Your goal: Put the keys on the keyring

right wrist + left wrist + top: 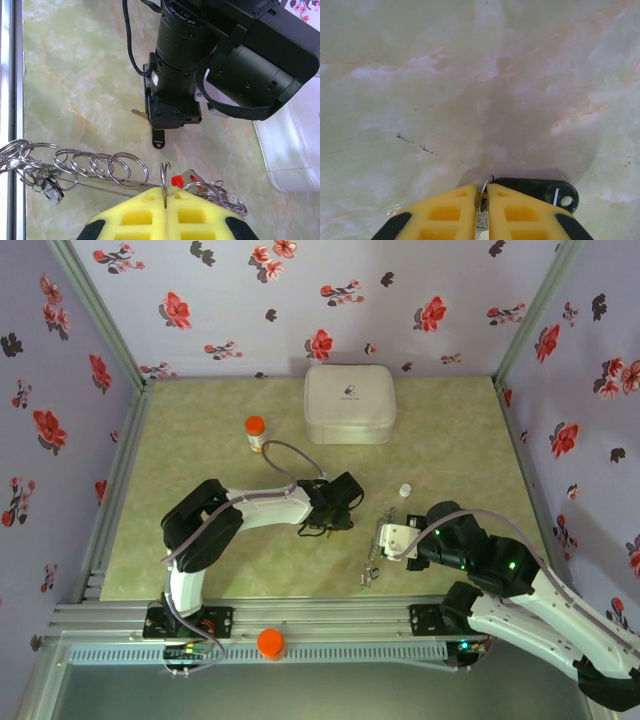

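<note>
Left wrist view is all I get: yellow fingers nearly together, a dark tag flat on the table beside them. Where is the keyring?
Observer: The keyring hangs in the air to the right of the left hand, beside the right hand.
Operator: Is the right hand holding it?
Observer: Yes, it is shut on the keyring's hooked open end.
Operator: Does my tag have a key on it?
Observer: The right wrist camera shows a brass-coloured key poking sideways from under the left hand, next to the dark tag.
</note>
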{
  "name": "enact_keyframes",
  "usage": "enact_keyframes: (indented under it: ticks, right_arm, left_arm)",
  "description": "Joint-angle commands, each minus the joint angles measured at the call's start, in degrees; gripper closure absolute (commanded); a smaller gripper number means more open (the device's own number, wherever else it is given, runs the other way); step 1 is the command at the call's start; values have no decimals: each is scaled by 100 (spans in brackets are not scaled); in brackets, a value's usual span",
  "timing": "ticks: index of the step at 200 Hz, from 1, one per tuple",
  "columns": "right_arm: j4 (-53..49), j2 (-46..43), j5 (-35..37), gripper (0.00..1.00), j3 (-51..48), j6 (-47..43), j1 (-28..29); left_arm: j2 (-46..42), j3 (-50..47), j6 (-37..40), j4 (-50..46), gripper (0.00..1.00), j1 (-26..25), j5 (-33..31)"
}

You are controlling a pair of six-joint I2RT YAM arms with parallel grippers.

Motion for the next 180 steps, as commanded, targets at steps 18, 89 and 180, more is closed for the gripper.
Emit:
enact_keyframes:
  ticks: [18,89,180]
  right_arm:
    - [330,-39,-76,100,20,61,20]
    - [453,11,-166,100,-82,168,21]
    - [1848,696,-702,100,-512,341,35]
  left_arm:
    - [83,117,-4,6,92,-65,43]
    - [-914,-441,645,317,100,-126,-687]
    - [-4963,-3574,5051,2645,100,140,81]
